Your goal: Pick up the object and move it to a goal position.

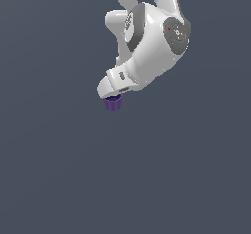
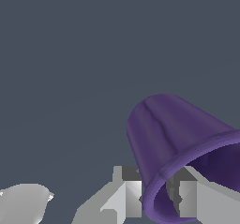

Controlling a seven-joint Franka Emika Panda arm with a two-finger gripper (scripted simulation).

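The object, a small dark purple cup, pokes out just below the white hand of my arm in the exterior view. My gripper points down at it, and the hand hides the fingers there. In the wrist view the cup lies tilted, its hollow mouth turned toward the camera. One grey finger sits outside the cup's rim and the other finger sits inside it. My gripper is shut on the rim wall between them.
Plain dark grey ground fills both views around the arm. The white arm links rise above the hand toward the top of the exterior view. A pale part of the hand shows in the wrist view.
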